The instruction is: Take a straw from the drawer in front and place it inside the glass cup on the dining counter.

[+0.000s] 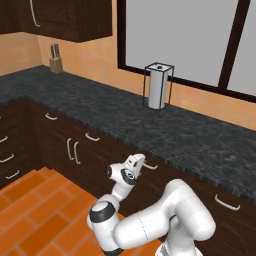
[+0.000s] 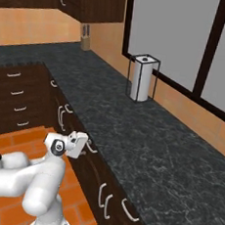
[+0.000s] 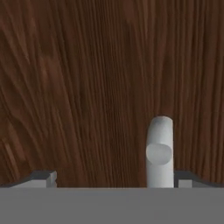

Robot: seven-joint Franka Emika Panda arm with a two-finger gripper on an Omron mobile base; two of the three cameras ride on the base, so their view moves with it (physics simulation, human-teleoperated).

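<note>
1. Left base view: the white arm reaches forward and its gripper (image 1: 141,162) sits against the front of the drawer (image 1: 165,175), right at the curved silver handle (image 1: 149,165), just under the edge of the black speckled granite counter (image 1: 150,130). On that counter a paper towel holder (image 1: 158,85) stands near the window, and a knife block (image 1: 56,61) sits far along it in the corner.
2. Right base view: the gripper (image 2: 83,148) is pressed at the same drawer handle (image 2: 91,147), directly below the granite counter's edge (image 2: 141,137). The paper towel holder (image 2: 142,78) stands further back on that counter.
3. Hand view: the dark brown wood of the drawer front (image 3: 87,78) is very close, and the silver handle (image 3: 159,151) rises between the fingertips (image 3: 43,177). The tips stand apart on either side of the handle; whether they are clamping it I cannot tell.
</note>
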